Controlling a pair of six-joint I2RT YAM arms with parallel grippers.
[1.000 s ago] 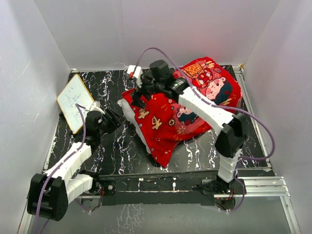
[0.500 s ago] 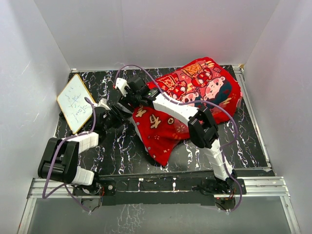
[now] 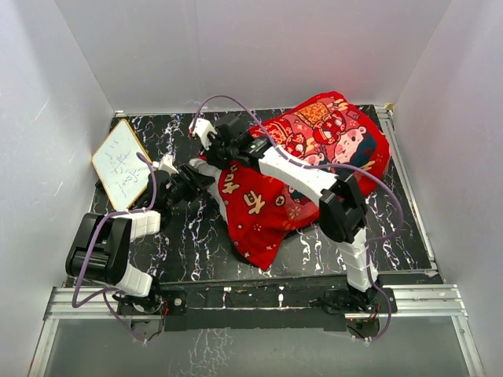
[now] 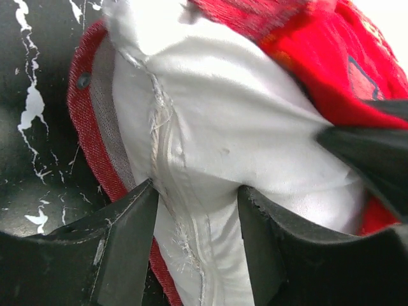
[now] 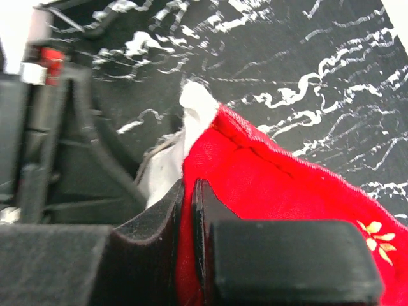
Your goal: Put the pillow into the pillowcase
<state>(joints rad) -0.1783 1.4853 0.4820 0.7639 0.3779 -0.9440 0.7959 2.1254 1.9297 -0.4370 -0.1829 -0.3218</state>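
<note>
The red printed pillowcase (image 3: 314,157) lies across the black table and covers most of the white pillow (image 4: 223,127). Only the pillow's left end sticks out of the case's open mouth. My left gripper (image 3: 191,179) (image 4: 194,217) is at that end, part open around the pillow's seamed edge, which bunches between the two fingers (image 4: 131,242). My right gripper (image 3: 216,153) (image 5: 188,191) is right beside it, shut on the pillowcase's red hem (image 5: 287,191) at the mouth. A white pillow corner (image 5: 191,102) pokes out just past the hem.
A small wood-framed white board (image 3: 119,163) leans at the table's left edge, close to my left arm. The black marbled table (image 3: 181,243) is boxed in by white walls on three sides. Purple cables loop over both arms.
My right gripper came down at the pillowcase's open end and closed on the hem. My left arm folded back while its gripper stayed on the pillow's end.
</note>
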